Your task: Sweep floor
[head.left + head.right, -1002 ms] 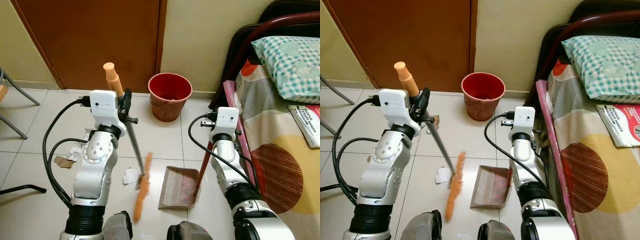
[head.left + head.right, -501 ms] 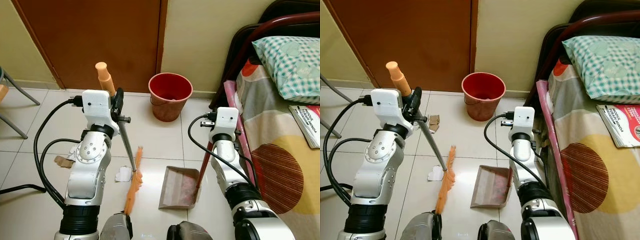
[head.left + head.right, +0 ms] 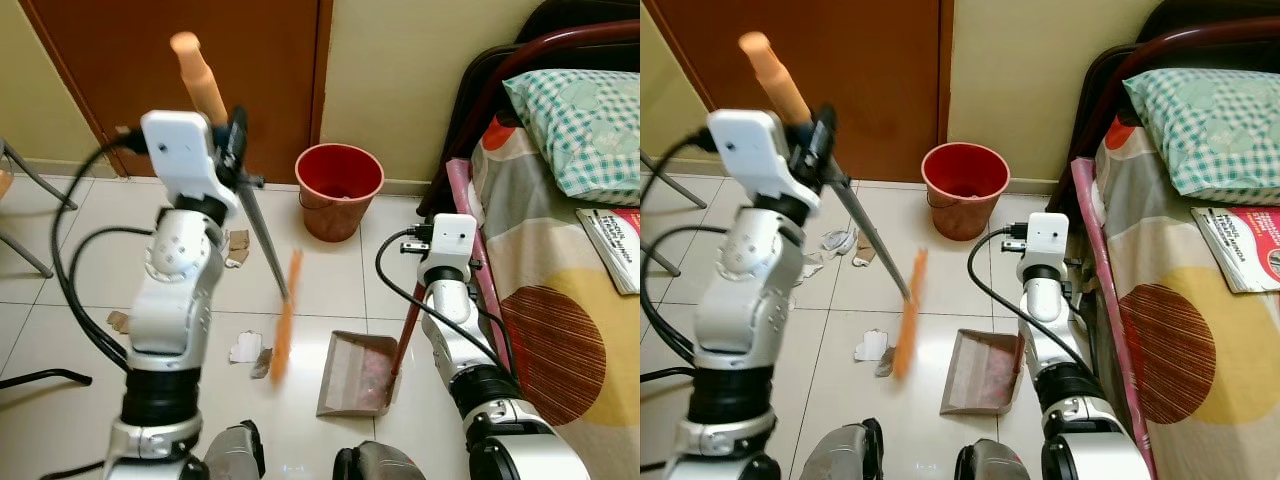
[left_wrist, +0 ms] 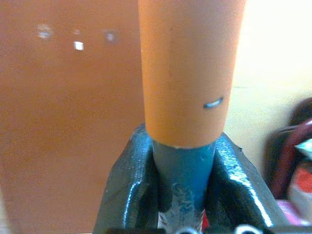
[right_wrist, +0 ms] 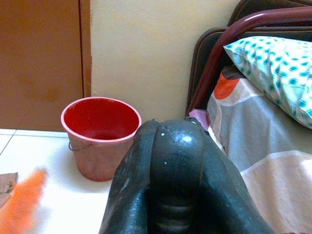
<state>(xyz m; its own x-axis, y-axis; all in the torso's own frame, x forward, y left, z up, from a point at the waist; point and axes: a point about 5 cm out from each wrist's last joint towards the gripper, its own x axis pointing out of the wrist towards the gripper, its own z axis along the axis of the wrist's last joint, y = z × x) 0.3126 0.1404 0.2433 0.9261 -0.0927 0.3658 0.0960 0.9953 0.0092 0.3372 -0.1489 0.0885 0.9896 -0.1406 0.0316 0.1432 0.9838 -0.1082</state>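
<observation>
My left gripper (image 3: 236, 152) is shut on the broom (image 3: 258, 225), just below its orange grip (image 4: 190, 73), and holds it raised in front of the door. The grey shaft slants down to the blurred orange bristles (image 3: 284, 315), which hang over the tiles left of the dustpan (image 3: 355, 375). The brown dustpan lies flat on the floor. Its red handle (image 3: 408, 335) rises to my right gripper (image 5: 175, 161), which is shut on it. White paper scraps (image 3: 245, 347) lie beside the bristles, and more scraps (image 3: 835, 240) and a cardboard bit (image 3: 238, 245) lie nearer the door.
A red bucket (image 3: 340, 190) stands against the wall beyond the dustpan. The bed (image 3: 560, 330) with a checked pillow (image 3: 585, 120) and a magazine (image 3: 615, 245) runs along the right. The brown door (image 3: 180, 60) is ahead; chair legs (image 3: 35, 190) stand at far left.
My left arm has lifted and swung the broom up and toward the door; the bristles have moved from near my feet to beside the dustpan. The right arm and dustpan are unmoved.
</observation>
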